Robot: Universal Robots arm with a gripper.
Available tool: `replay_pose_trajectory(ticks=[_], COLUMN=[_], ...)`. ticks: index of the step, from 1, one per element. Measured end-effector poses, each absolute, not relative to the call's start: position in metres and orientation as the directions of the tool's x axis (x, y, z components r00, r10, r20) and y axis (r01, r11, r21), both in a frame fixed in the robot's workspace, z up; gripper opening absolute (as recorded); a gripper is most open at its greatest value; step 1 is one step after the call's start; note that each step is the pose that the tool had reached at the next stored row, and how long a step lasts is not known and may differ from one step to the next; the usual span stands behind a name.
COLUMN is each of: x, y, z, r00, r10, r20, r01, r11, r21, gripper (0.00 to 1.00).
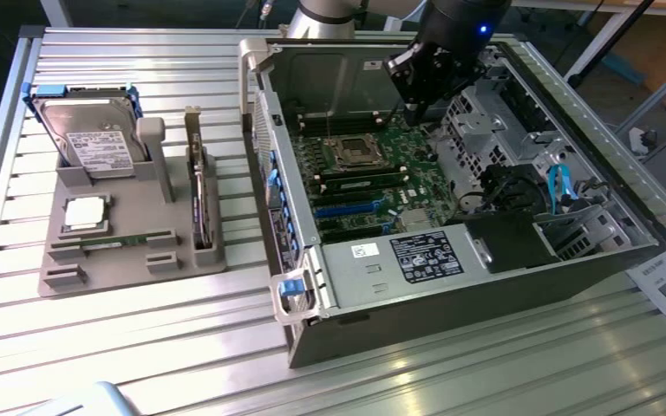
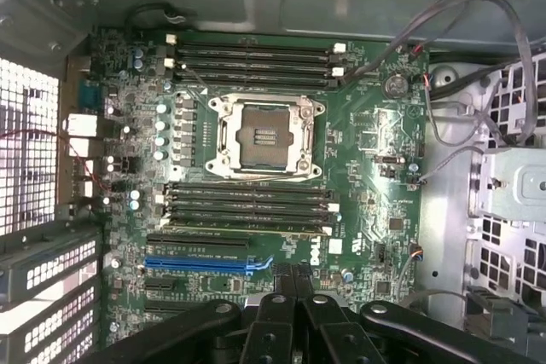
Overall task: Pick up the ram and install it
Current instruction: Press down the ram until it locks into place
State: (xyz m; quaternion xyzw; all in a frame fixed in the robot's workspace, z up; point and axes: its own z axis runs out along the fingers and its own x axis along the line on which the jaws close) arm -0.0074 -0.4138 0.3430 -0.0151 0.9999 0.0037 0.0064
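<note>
Pincer (image 2: pixel 294 283) closed, empty — fingertips pressed together, hanging over motherboard (image 2: pixel 358 159) inside open computer case (image 1: pixel 426 277). Ram (image 1: pixel 114 242) stands upright on its long edge in slot of grey holder tray (image 1: pixel 125 225) on desk (image 1: pixel 32 329), well apart from pincer — tray keeps it edge-accessible for grasp. Memory slots (image 2: pixel 247 206) beside processor socket (image 2: pixel 266 135) appear unfilled.

Ribbed metal table (image 1: pixel 136 347), matt grey plastic holder (image 1: pixel 125 234), glossy green motherboard (image 2: pixel 367 151)
</note>
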Motion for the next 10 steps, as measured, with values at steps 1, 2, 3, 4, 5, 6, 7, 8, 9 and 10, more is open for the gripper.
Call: replay_pose_trajectory(ticks=[1,2,3,4,5,6,7,8,9,10], x=[-0.0074,-0.0074,-0.0074,-0.0074,-0.0076,-0.0079,-0.0081,-0.0084,-0.0088,-0.0091], y=[-0.4138,-0.4138,-0.4138,-0.4138,-0.4138,-0.4137,-0.4136,-0.4135,-0.4133,-0.4133], z=[0.3430,0.3430,0.3430,0.3430,0.3430,0.3429,0.3429,0.3428,0.3427,0.3427], r00=[-0.999,-0.999,-0.999,-0.999,-0.999,-0.999,-0.999,-0.999,-0.999,-0.999], r10=[-0.030,-0.030,-0.030,-0.030,-0.030,-0.030,-0.030,-0.030,-0.030,-0.030], r20=[-0.013,-0.013,-0.013,-0.013,-0.012,-0.012,-0.012,-0.012,-0.011,-0.011], r01=[-0.030,-0.030,-0.030,-0.030,-0.030,-0.030,-0.030,-0.030,-0.030,-0.030], r11=[1.000,1.000,1.000,1.000,1.000,1.000,1.000,1.000,1.000,1.000], r21=[0.007,0.007,0.007,0.007,0.007,0.008,0.008,0.009,0.009,0.009], gripper=[0.10,0.10,0.10,0.10,0.10,0.10,0.10,0.10,0.10,0.10])
